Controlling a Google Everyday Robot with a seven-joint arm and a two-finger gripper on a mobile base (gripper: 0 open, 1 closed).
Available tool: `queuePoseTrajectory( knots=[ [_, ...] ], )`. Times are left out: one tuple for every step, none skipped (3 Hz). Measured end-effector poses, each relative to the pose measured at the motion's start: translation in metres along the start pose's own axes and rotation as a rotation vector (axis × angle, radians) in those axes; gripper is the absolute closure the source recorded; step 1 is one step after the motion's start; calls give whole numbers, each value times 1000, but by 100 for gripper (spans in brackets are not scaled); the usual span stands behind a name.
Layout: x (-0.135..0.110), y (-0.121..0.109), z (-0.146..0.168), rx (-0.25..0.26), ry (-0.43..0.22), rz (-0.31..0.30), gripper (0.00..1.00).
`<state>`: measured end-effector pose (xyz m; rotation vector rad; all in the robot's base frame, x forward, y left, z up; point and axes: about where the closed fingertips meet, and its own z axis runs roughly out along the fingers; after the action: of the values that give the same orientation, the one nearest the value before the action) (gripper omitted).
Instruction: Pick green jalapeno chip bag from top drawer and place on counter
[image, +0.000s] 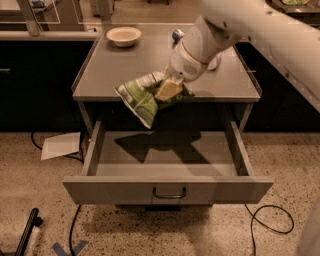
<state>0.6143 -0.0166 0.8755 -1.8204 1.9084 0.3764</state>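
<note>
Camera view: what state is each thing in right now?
top drawer: open.
green jalapeno chip bag: held in the air above the drawer, at the counter's front edge.
hand: shut on the bag, over the counter's front edge.
bowl: upright, back left of the counter.

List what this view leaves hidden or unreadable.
1. Camera view: the pincer, at the counter's front edge above the open top drawer, covers the green jalapeno chip bag's middle.
2. The arm hides most of the blue-topped item behind it.
3. The top and right edges cut off the arm.
4. The bag's print is too small to read.
</note>
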Motion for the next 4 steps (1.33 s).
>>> queuePoseTrajectory(
  knots=[
    [-25,-45,-9,34,7,10,100],
    [-42,-87,-14,134,-11,97,100],
    [-51,-132,-14,311,-34,229,100],
    [-46,-170,-9,445,-32,361,100]
  ],
)
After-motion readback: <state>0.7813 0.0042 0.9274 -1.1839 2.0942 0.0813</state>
